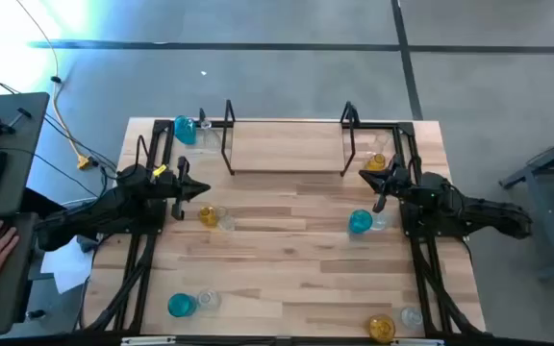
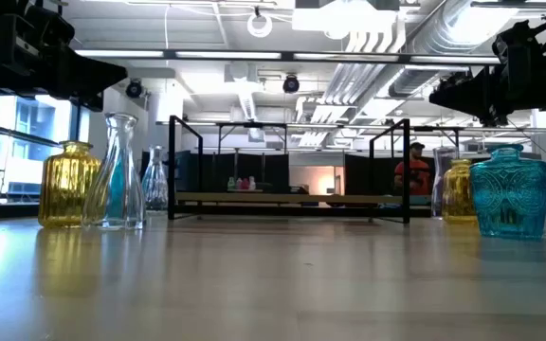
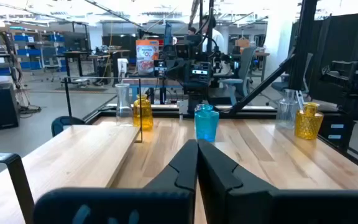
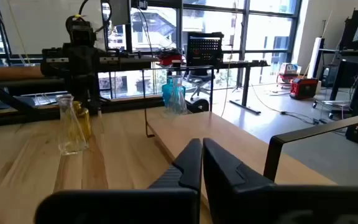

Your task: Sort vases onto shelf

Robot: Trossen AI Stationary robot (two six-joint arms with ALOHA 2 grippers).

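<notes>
Above the desk (image 1: 287,240), my left tool (image 1: 203,188) and right tool (image 1: 366,177) hover clenched, grasping nothing, parked clear of the glass. Vases (image 1: 361,222) wait in scattered pairs; the shelf (image 1: 287,150) stands bare at the far edge.

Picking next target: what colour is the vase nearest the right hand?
Amber-yellow vase, patterned glass; clearest in the left wrist view.

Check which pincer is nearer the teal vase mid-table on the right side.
Right. The right pincer sits just behind the teal vase, on its own side of the table; the left pincer is across the table, shut.
</notes>
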